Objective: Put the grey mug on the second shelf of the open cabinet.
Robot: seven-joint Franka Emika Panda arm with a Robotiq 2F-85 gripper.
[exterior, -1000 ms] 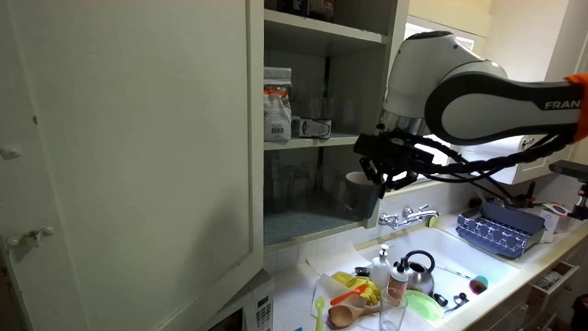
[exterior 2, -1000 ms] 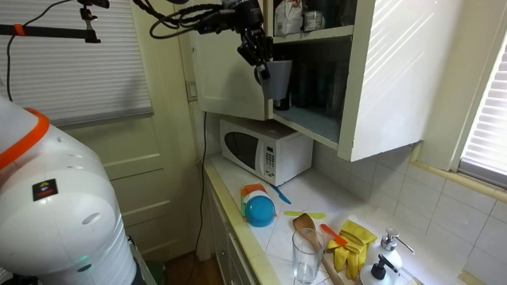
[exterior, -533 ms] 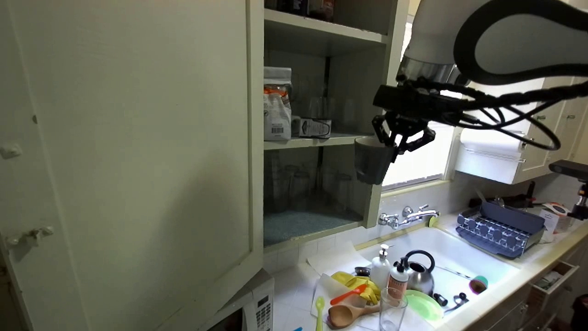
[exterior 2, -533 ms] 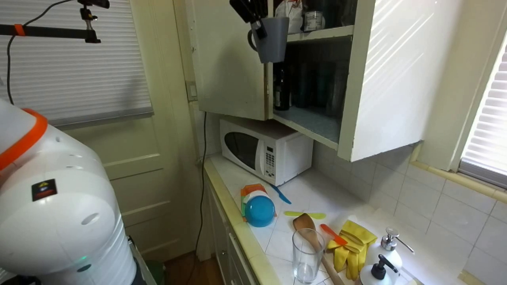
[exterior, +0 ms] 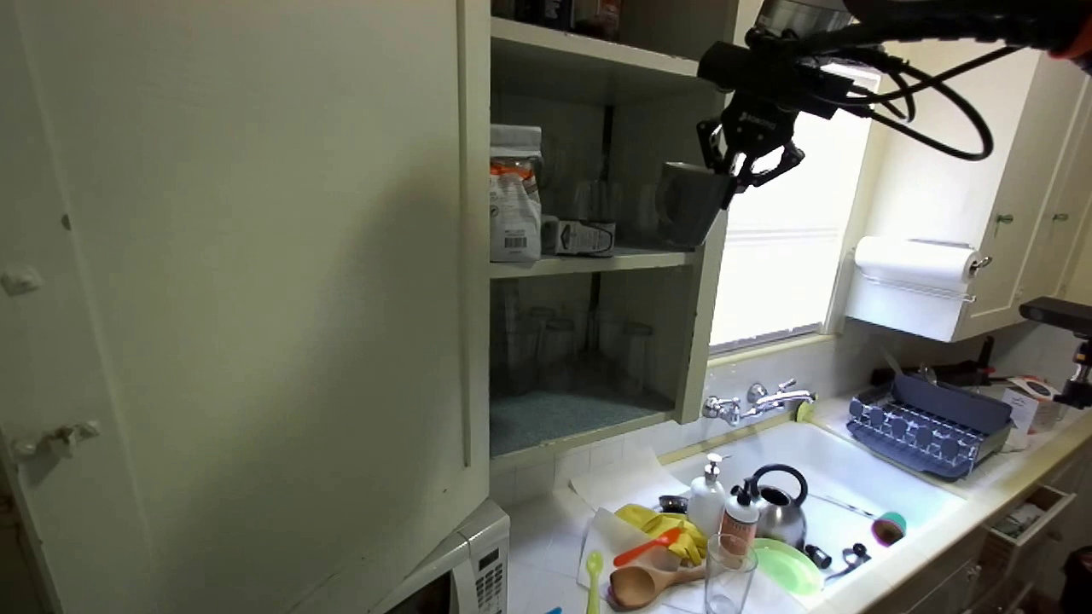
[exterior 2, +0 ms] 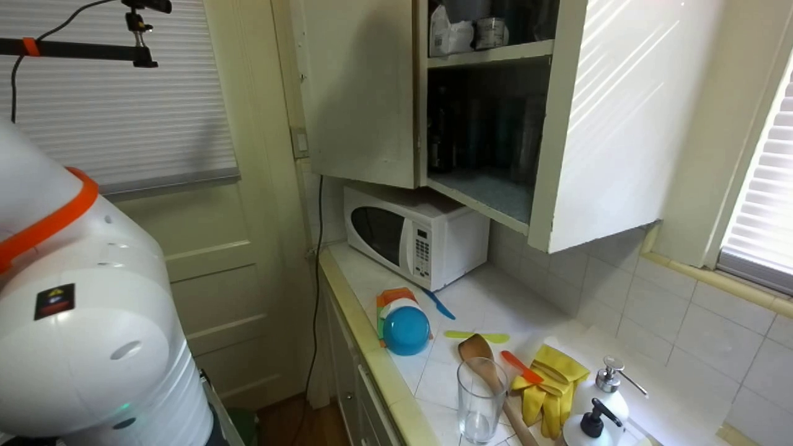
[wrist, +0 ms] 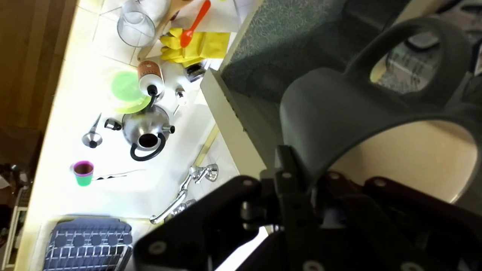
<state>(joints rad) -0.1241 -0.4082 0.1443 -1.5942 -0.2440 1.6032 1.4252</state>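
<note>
My gripper (exterior: 729, 182) is shut on the wall of the grey mug (exterior: 689, 205), pinching it at the rim. In the wrist view the gripper (wrist: 311, 180) has one finger outside the mug (wrist: 327, 113) and one inside; the handle points away. The mug is tilted and off any surface. It overlaps the right post of the open cabinet (exterior: 702, 341), its base about level with the middle shelf (exterior: 589, 266). I cannot tell how deep it is. That shelf (exterior 2: 495, 54) also shows in an exterior view, where a grey part of the mug (exterior 2: 468, 9) shows at the top edge.
A white bag (exterior: 515, 196) and a small box (exterior: 584, 238) stand on the middle shelf, with glasses behind. More glasses (exterior: 559, 350) stand in the lower compartment. The large door (exterior: 256, 256) stands open. The sink with a kettle (exterior: 781, 512) lies below right.
The gripper has risen with the mug, from the lower compartment's level to just above the middle shelf's level, drifting slightly right early on. In an exterior view the gripper has left the frame upward.
</note>
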